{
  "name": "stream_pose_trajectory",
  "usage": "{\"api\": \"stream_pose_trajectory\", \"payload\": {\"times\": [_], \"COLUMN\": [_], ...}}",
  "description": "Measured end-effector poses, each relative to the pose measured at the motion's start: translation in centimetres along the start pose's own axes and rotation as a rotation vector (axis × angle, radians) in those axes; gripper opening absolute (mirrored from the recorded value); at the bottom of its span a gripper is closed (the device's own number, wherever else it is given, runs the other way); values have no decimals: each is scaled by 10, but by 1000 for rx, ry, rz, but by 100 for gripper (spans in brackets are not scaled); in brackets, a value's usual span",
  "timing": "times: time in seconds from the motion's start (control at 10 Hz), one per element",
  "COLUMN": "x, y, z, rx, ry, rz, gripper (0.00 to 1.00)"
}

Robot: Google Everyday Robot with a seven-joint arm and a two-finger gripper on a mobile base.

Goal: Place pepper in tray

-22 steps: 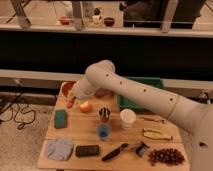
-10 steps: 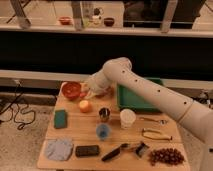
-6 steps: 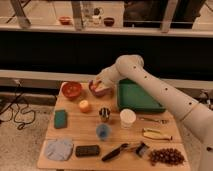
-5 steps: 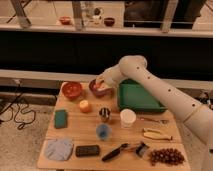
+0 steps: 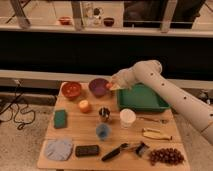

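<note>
My gripper (image 5: 111,86) hangs above the table's far side, between the purple bowl (image 5: 97,87) and the left rim of the green tray (image 5: 142,98). A small orange-red tip of the pepper (image 5: 107,86) shows at the gripper, which is shut on it; the rest of the pepper is hidden. The pepper is over the bowl's right edge, just left of the tray. The tray's inside looks bare.
On the wooden table stand an orange bowl (image 5: 71,89), a round orange fruit (image 5: 84,105), a green sponge (image 5: 60,118), a metal cup (image 5: 104,114), a white cup (image 5: 127,117) and a blue cup (image 5: 102,131). A cloth (image 5: 59,149), a utensil (image 5: 117,151), grapes (image 5: 165,156) and a banana-like piece (image 5: 152,133) lie near the front.
The arm has swung to the right, from over the orange bowl and fruit to the gap between purple bowl and tray, with the gripper staying at about the same height.
</note>
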Motion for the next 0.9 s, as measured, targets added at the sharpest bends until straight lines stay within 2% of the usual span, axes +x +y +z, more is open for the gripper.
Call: {"api": "stream_pose_trajectory", "payload": {"times": [0.4,0.9], "x": [21,21], "y": [-7,-7], "z": [14,15], "rx": [-24,-25], "ry": [43,43], "rz": [-5,-8], "gripper": [2,2]}}
